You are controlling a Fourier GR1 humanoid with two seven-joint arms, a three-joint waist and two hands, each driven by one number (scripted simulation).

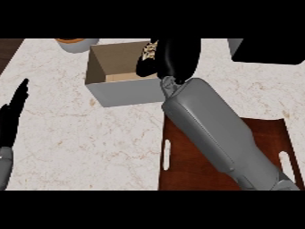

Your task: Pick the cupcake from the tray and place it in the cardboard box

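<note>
The cardboard box [115, 76] stands open at the back of the counter, grey outside and tan inside. My right hand [171, 58] hangs over the box's right edge, fingers curled round the cupcake [149, 50], of which only a pale speckled bit shows at the hand's left side. The right forearm crosses the dark wooden tray [188, 170] at the lower right; the bare parts of the tray hold nothing. My left hand [8, 118] rests open at the left edge, fingers straight and pointing up.
An orange-topped round object [75, 44] sits at the back left, behind the box. A black block [270, 50] stands at the back right corner. Dark wood floor shows beyond the counter's left and right edges.
</note>
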